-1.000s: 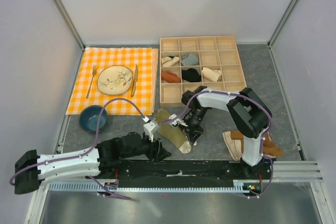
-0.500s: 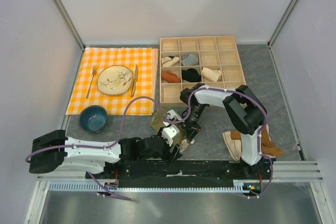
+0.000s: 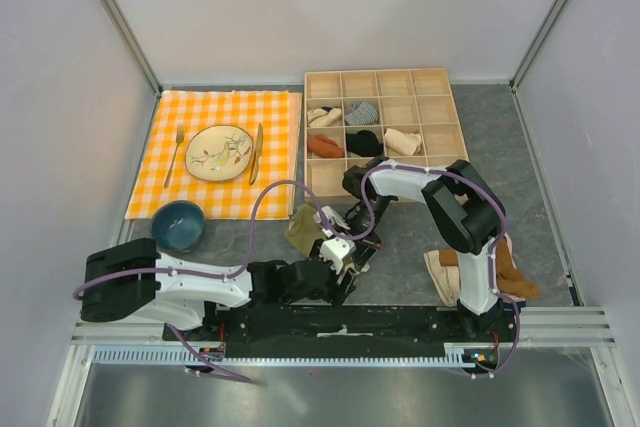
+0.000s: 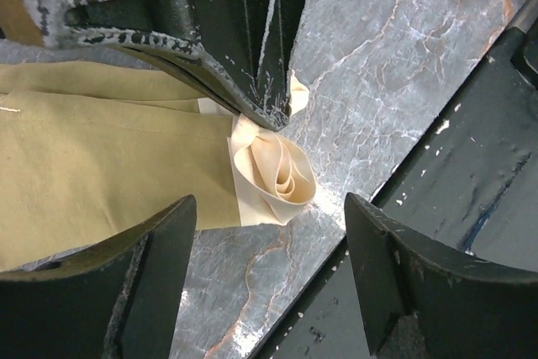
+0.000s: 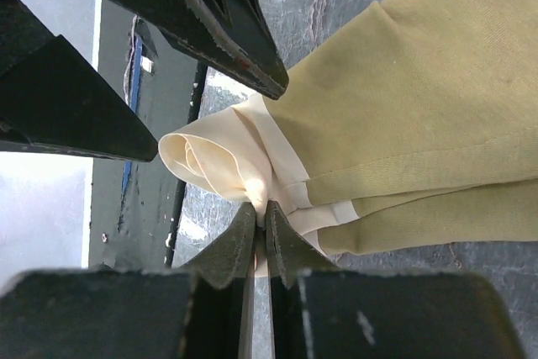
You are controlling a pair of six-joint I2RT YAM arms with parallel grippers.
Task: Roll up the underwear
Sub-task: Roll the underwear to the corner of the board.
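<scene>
The olive-khaki underwear (image 3: 303,232) lies flat on the grey table between the arms, its pale cream waistband (image 4: 277,172) curled into a small roll at its near end. My right gripper (image 5: 261,218) is shut on the waistband just beside the curl; in the top view (image 3: 352,243) it sits at the garment's near right corner. My left gripper (image 4: 269,254) is open and empty, its fingers (image 4: 143,275) on either side of the curl and just short of it. In the top view (image 3: 335,265) it meets the right gripper. The olive fabric (image 5: 403,98) spreads away from the pinch.
A wooden compartment box (image 3: 440,82) holding several rolled garments stands at the back. An orange checked cloth (image 3: 160,182) carries a plate, fork and knife. A blue bowl (image 3: 178,224) sits front left. Rust-brown and cream garments (image 3: 480,272) lie by the right base. A black rail (image 4: 471,208) runs along the near edge.
My left arm has swung right and brought its open gripper up to the curled waistband. My right gripper has kept its hold and shifted slightly; more of the underwear is covered by the arms.
</scene>
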